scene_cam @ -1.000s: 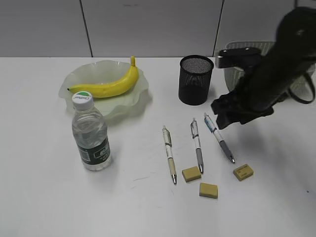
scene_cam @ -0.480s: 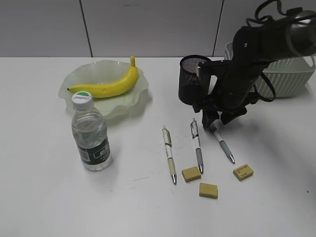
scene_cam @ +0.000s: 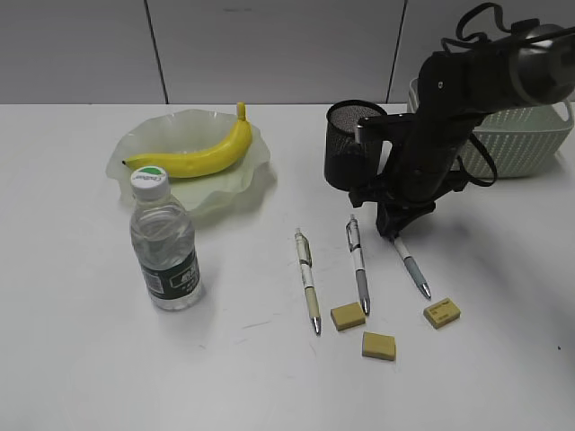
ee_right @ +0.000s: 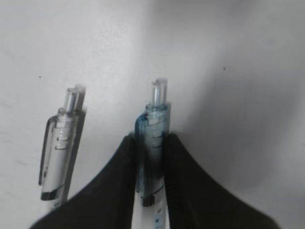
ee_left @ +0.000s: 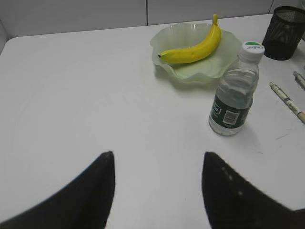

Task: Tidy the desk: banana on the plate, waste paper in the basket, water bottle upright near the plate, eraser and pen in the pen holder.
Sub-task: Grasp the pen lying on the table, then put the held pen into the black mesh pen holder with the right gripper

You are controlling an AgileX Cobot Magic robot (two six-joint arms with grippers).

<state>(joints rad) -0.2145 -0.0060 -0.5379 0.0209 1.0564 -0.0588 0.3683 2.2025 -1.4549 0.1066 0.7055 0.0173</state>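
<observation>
My right gripper [scene_cam: 388, 229] is down on the desk [scene_cam: 90, 359], shut on the top end of the rightmost pen [scene_cam: 411, 268]. In the right wrist view both fingers [ee_right: 178, 162] press its blue clip [ee_right: 155, 114]. Two more pens [scene_cam: 308, 280] [scene_cam: 359, 267] and three yellow erasers [scene_cam: 349, 316] lie beside it. The black pen holder [scene_cam: 346, 166] stands just behind. The banana [scene_cam: 202, 157] lies in the plate [scene_cam: 126, 148], and the water bottle [scene_cam: 166, 247] stands upright in front of it. My left gripper [ee_left: 157, 160] hangs open over bare desk. No waste paper is in view.
The latticed basket [scene_cam: 521, 135] sits at the back right, behind my right arm. A grey-clipped pen [ee_right: 59, 148] lies close to the left of the gripped one. A wall runs along the desk's far edge.
My right arm came down to the rightmost pen, and its jaws closed on the pen's clip end. The left arm has not moved.
</observation>
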